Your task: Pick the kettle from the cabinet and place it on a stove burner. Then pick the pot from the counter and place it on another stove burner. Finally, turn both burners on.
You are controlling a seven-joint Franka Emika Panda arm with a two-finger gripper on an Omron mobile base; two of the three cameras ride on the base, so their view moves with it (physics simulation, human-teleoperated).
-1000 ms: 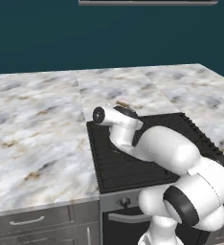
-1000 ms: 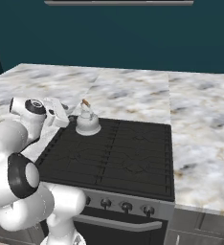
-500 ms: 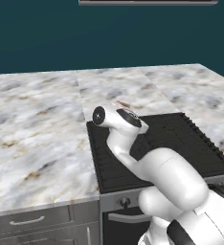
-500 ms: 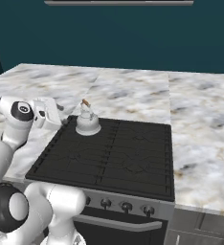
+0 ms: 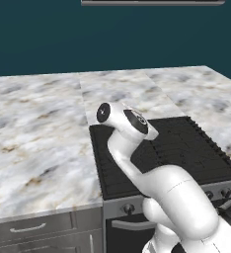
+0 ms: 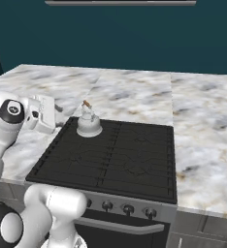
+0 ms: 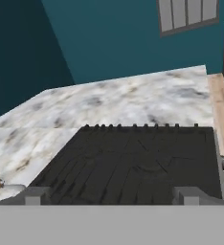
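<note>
Marble counter (image 6: 135, 94) flanks the stove, where the kettle (image 6: 89, 124) sits on the far-left burner (image 6: 93, 133); end effector (image 6: 57, 112) released beside it, pot next.

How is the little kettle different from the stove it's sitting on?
The kettle is small, rounded and silvery-white; the stove is wide, flat and black with grid grates. The kettle stands upright with a thin arched handle bearing a brown piece; the stove carries a row of dark knobs along its grey front.
</note>
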